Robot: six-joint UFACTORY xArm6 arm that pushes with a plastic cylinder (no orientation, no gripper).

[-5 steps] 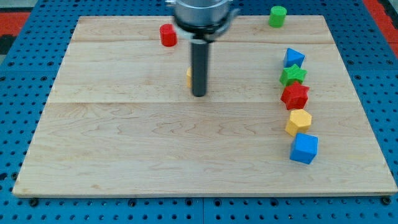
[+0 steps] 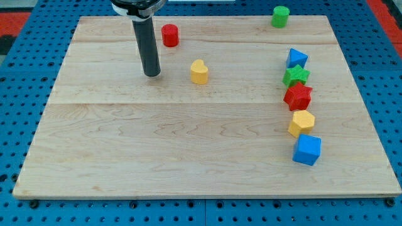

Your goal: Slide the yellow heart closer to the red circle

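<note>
The yellow heart (image 2: 199, 72) lies on the wooden board, above the board's middle. The red circle (image 2: 169, 35) stands near the board's top edge, up and to the left of the heart, with a gap between them. My tip (image 2: 151, 74) rests on the board to the left of the heart and below-left of the red circle, touching neither.
A green circle (image 2: 280, 16) sits at the top right. Down the right side run a blue triangle (image 2: 296, 58), a green star (image 2: 295, 76), a red star (image 2: 298, 96), a yellow hexagon (image 2: 301, 123) and a blue cube (image 2: 307, 149). The board's edge (image 2: 207, 197) meets blue pegboard.
My tip has moved left, away from the yellow heart, which it half hid before. The heart now shows in full. The other blocks have not moved.
</note>
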